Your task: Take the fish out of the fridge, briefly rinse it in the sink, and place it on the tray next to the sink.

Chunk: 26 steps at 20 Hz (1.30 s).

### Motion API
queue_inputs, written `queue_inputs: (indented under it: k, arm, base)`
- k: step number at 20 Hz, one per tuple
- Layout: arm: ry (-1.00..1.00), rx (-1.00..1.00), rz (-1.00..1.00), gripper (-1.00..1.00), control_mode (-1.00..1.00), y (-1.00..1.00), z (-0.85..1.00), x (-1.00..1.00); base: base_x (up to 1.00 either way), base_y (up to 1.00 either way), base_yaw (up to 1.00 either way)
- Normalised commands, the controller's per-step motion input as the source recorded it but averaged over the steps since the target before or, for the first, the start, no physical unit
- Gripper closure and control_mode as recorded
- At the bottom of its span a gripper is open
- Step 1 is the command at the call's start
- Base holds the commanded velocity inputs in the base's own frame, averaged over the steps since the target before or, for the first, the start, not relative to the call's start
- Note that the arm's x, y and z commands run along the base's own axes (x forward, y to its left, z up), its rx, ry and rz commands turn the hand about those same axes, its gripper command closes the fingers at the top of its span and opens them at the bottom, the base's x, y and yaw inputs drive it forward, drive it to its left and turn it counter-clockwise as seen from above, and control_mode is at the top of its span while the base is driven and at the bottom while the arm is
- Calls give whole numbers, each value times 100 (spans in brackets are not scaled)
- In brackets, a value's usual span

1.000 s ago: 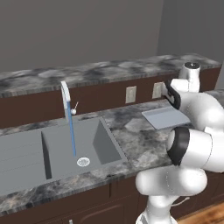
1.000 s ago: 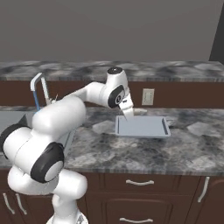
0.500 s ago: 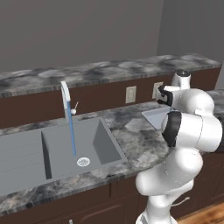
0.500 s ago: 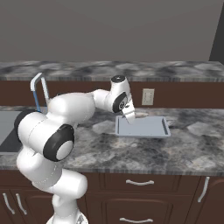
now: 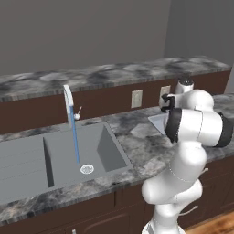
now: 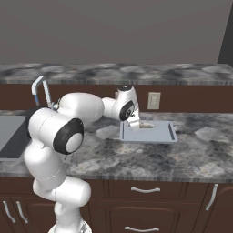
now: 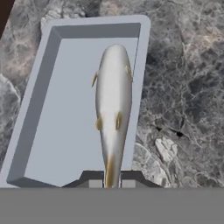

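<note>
My gripper [image 7: 112,180] is shut on the tail end of the fish [image 7: 113,105], a slim silvery-white body that points away from the hand. The fish hangs over the light-grey tray [image 7: 65,109], along its right rim, just inside the rim itself. From the right base view the gripper [image 6: 136,124] is low over the left part of the tray [image 6: 157,134], with the fish [image 6: 145,124] sticking out to the right. The arm hides the hand in the left base view, where a corner of the tray [image 5: 156,121] shows. The sink [image 5: 27,157] lies to the left.
A blue stream of water runs from the white faucet [image 5: 68,98] into the basin near the drain [image 5: 87,169]. Wall outlets [image 6: 154,100] sit on the dark backsplash behind the tray. Marbled counter [image 6: 200,154] extends to the right of the tray.
The hand has come down closer to the tray with the fish still held. The arm's elbow has swung right, toward the tray side.
</note>
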Motion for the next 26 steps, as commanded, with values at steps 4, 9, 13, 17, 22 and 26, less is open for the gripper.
queue_inputs:
  k: [4,9,13,17,22,26]
  arm:
    - [0,4,-11,100,-100,-8,-40,13]
    - [0,0,-7,100,-100,-8,-32,35]
    - [0,0,-6,100,-100,-4,-11,42]
    - [0,0,-5,-100,-100,-5,0,43]
    - [1,1,-1,-100,-100,0,7,6]
    - [-2,0,-4,-100,-100,0,45,1]
  base:
    - [0,0,0]
    - [0,0,0]
    - [0,0,0]
    - [0,0,0]
    - [0,0,0]
    - [0,0,0]
